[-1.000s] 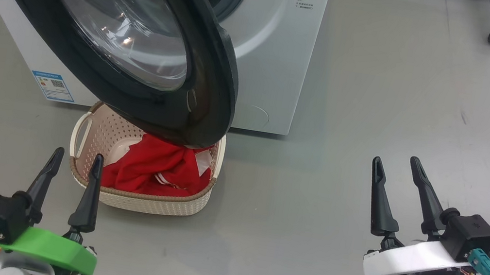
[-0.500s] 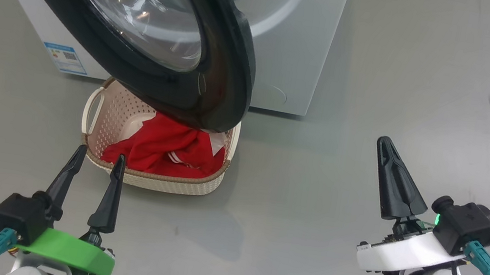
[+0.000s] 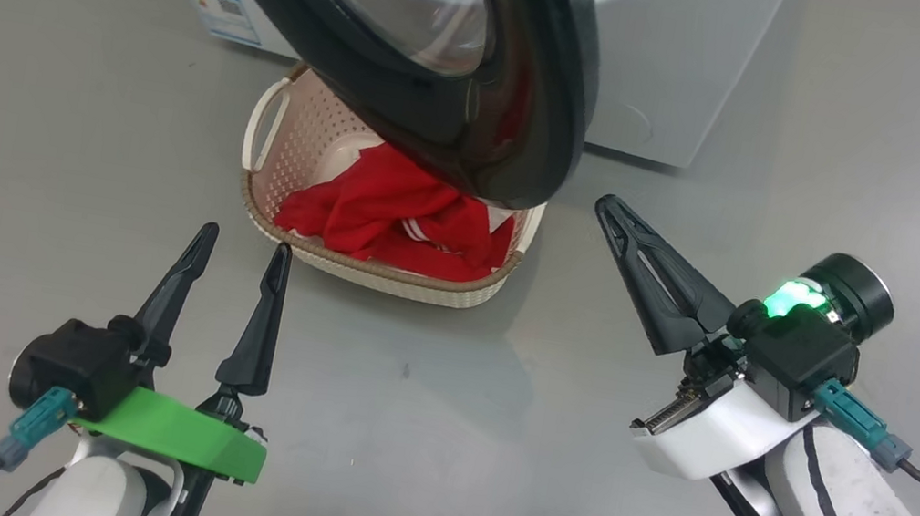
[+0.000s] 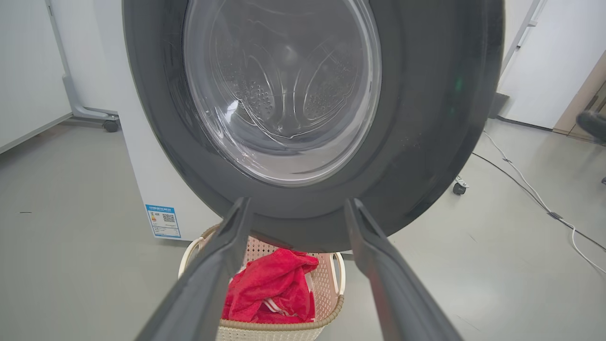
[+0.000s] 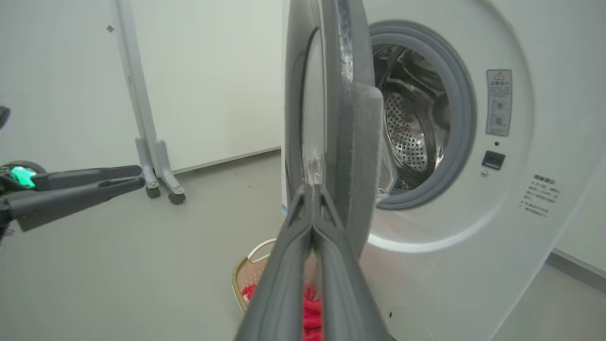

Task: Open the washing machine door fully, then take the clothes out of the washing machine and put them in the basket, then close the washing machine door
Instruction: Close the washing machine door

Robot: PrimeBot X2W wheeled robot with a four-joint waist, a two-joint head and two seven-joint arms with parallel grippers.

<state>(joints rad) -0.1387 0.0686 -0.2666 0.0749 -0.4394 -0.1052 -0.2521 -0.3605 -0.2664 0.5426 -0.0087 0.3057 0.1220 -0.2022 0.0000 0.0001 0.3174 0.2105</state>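
Head view: the washing machine door point(image 3: 548, 78) hangs open over the basket point(image 3: 384, 270), which sits on the floor point(image 3: 60, 102) just in front of the washing machine point(image 3: 694, 64) with the red clothes point(image 3: 379, 213) heaped inside. The left hand point(image 3: 245, 239) hovers spread open near the basket's rim (touching nothing). The right hand point(image 3: 611, 206), fingers pressed together and empty, points toward the door's edge.

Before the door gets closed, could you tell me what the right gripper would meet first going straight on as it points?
Probably the black edge of the washing machine door, right ahead of the shut right gripper, though depth is unclear.
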